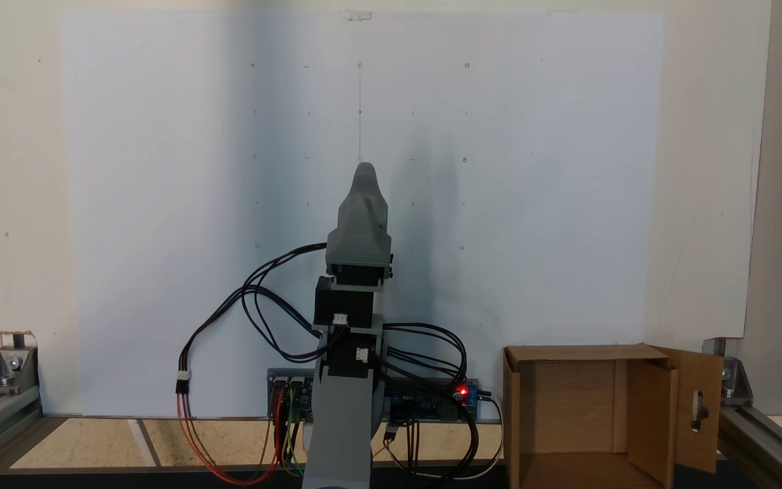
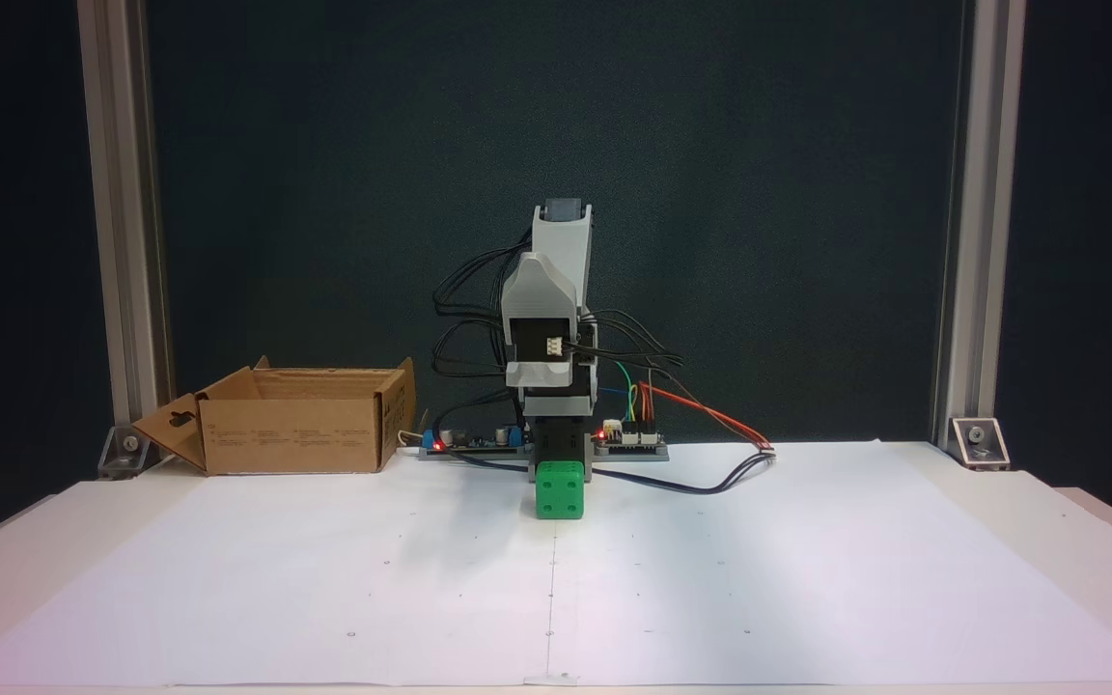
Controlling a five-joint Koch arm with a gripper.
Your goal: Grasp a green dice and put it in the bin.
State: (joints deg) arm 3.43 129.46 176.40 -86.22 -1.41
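Fixed view from the front: nearest the camera lies a white paper sheet (image 2: 710, 579) covering the table, marked with faint grid dots and a thin centre line. Further back, on that centre line, sits the green dice (image 2: 559, 489), resting flat on the paper with pips facing the camera. Directly behind it, with a clear gap between, stands the Koch arm (image 2: 556, 328), folded upright over its base — probably a rest pose, with the dice placed straight ahead for an easy reach. The gripper (image 2: 558, 454) is held up above the dice, clear of it; I cannot tell whether the fingers are spread or closed. To the left in this view, well apart from the dice, sits the cardboard box (image 2: 295, 430), its top open and one flap with a keyhole cutout swung outward, likely left open to receive the dice. Circuit boards and looping cables (image 2: 710, 473) lie at the base.

From a fixed view above the arm, the same box (image 1: 567, 407) appears at right. Open paper surrounds the dice on three sides — judged ample room. The box's near wall is the edge to clear.
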